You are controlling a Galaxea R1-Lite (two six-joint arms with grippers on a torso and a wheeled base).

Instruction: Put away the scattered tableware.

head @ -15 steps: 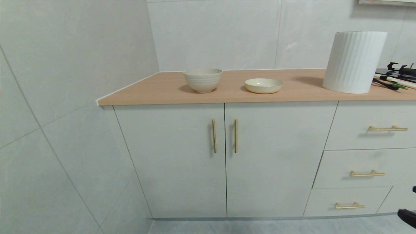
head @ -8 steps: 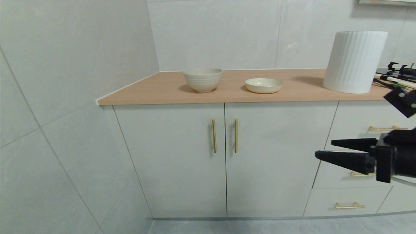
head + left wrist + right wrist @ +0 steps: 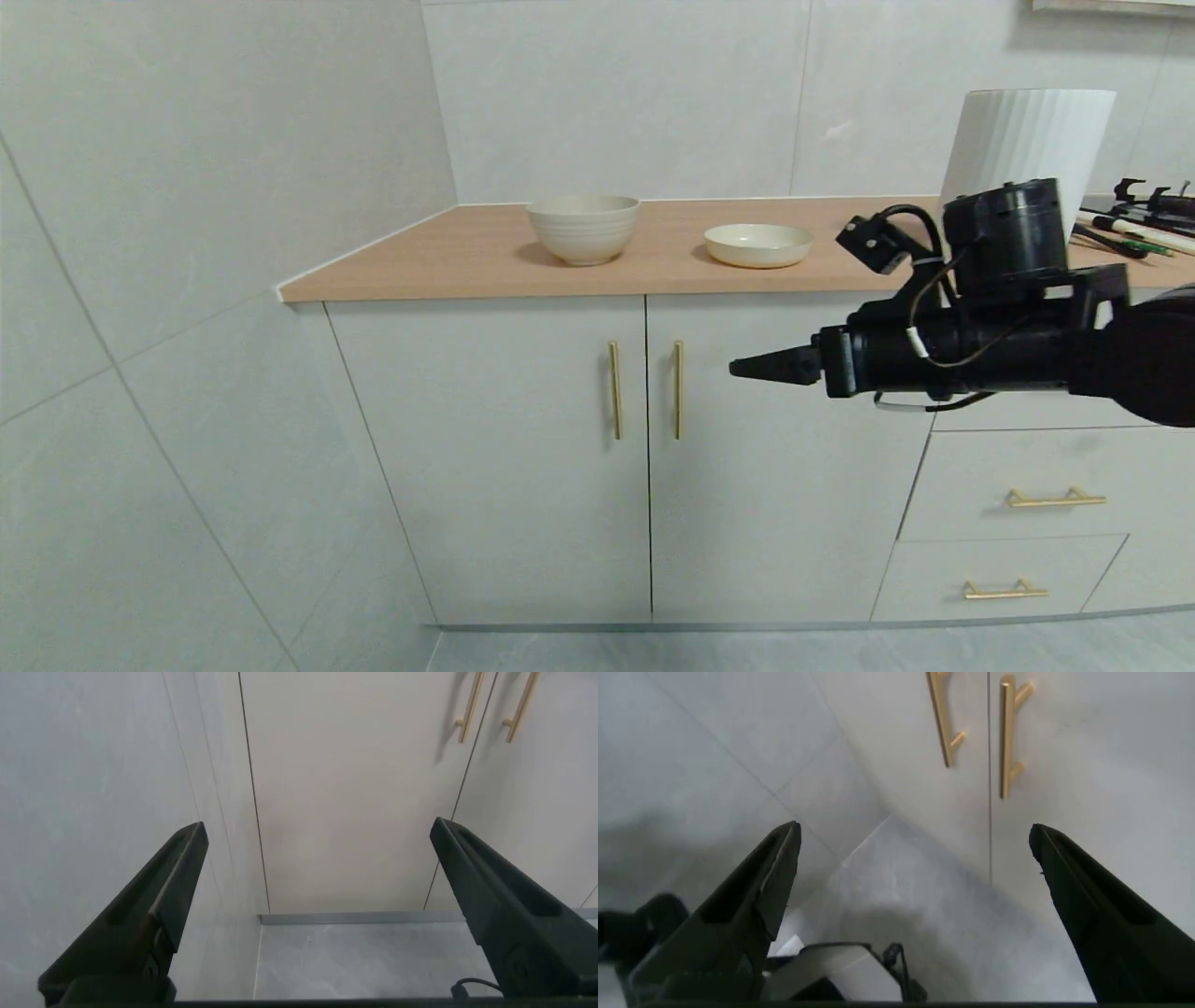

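Note:
A beige ribbed bowl [image 3: 583,229] and a shallow cream dish [image 3: 757,245] stand apart on the wooden countertop [image 3: 448,261]. My right gripper [image 3: 739,370] hangs in front of the cabinet, below the counter edge and right of the two gold door handles [image 3: 678,390], pointing left. In the right wrist view that gripper [image 3: 913,835] is open and holds nothing, with the handles [image 3: 1008,733] ahead of it. My left gripper [image 3: 318,829] is open and holds nothing, low near the floor, facing the cabinet's left door [image 3: 355,793].
A tall white ribbed canister [image 3: 1027,131] stands on the counter at the right, with several utensils [image 3: 1134,233] beyond it. Drawers with gold handles [image 3: 1055,499] lie right of the doors. A tiled wall [image 3: 187,327] closes off the left side.
My right arm has risen from the bottom right corner and swung left across the drawers to the right cabinet door. The bowl and dish have not moved.

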